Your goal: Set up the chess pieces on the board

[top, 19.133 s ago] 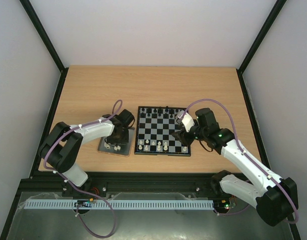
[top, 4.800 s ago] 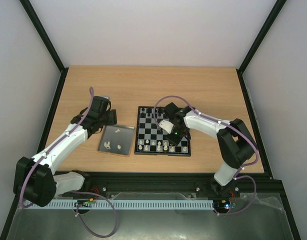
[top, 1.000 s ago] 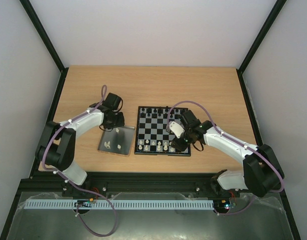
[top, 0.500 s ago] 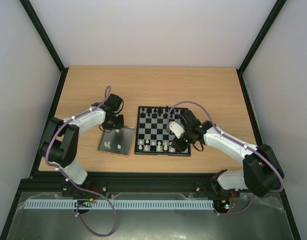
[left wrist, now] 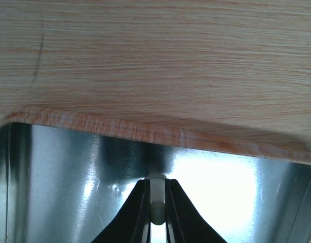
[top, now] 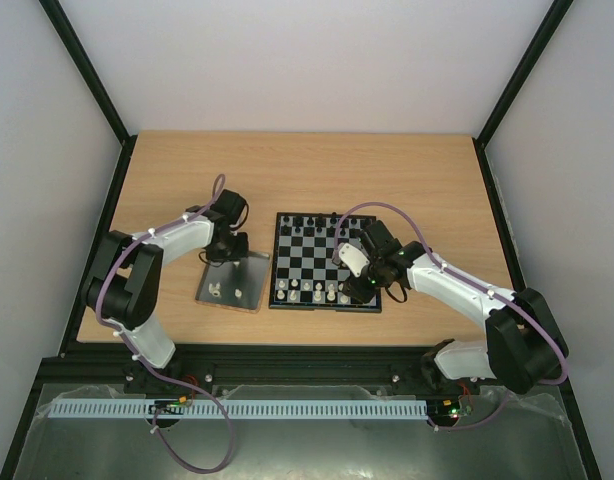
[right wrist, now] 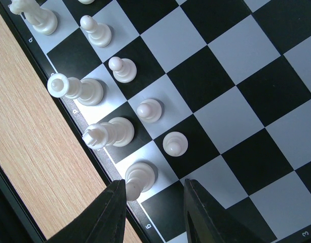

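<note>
Over the far edge of the metal tray [left wrist: 69, 167], my left gripper [left wrist: 156, 183] is shut on a small white chess piece [left wrist: 156, 202]. In the top view this gripper [top: 227, 252] stands at the tray's far side. Three more white pieces [top: 216, 291] lie in the tray. The board [top: 325, 262] holds white pieces [top: 307, 290] along its near rows. My right gripper [right wrist: 154, 185] hangs open over the board's [right wrist: 236, 116] near right corner. A white piece [right wrist: 140, 175] stands just inside its left finger [right wrist: 115, 207], not gripped.
Black pieces [top: 317, 222] line the board's far row. The tray [top: 249, 272] lies just left of the board, with a tan wooden rim [left wrist: 145, 132]. The board's black rim [right wrist: 46, 63] meets bare wooden table [right wrist: 29, 152] on that side.
My left gripper has closed on the white piece at the tray's far edge, its arm shifting slightly. The right arm has stayed still over the board's near right corner.
</note>
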`<control>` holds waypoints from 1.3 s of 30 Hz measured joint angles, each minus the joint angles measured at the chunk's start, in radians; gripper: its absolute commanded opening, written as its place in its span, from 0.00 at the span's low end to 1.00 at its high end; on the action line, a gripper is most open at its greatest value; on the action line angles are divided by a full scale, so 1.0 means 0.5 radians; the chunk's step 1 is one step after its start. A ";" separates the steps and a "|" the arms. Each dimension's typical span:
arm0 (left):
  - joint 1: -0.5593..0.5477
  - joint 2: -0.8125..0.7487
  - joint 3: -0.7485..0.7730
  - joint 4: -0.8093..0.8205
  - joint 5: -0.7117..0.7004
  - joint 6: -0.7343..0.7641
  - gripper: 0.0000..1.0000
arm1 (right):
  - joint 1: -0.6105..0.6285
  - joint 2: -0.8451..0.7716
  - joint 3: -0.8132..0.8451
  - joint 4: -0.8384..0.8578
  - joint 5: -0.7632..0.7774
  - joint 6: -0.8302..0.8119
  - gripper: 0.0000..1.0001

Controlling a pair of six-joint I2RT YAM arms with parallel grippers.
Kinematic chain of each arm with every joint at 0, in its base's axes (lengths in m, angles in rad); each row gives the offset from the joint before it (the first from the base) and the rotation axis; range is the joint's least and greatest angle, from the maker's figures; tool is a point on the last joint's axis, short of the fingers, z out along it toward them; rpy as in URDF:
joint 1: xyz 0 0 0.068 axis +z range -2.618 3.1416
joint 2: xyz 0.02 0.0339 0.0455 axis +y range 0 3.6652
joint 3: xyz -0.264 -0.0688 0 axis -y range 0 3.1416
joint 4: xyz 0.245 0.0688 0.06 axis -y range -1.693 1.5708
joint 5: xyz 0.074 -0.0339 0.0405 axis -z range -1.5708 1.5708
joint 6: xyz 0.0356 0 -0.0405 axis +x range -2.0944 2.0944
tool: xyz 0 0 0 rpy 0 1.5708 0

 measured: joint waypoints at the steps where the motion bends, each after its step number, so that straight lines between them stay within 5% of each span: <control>1: 0.000 0.000 0.000 -0.002 0.004 0.002 0.02 | 0.000 0.000 0.000 0.000 0.000 0.000 0.33; 19: -0.105 -0.157 0.020 0.009 0.612 0.138 0.02 | 0.000 0.011 -0.001 0.000 -0.001 0.000 0.33; 32: -0.481 0.132 0.354 0.014 0.540 0.085 0.05 | -0.008 0.011 -0.001 0.000 0.004 0.001 0.34; 39: -0.551 0.282 0.420 -0.025 0.440 0.074 0.21 | -0.014 0.011 -0.005 -0.001 0.009 0.001 0.34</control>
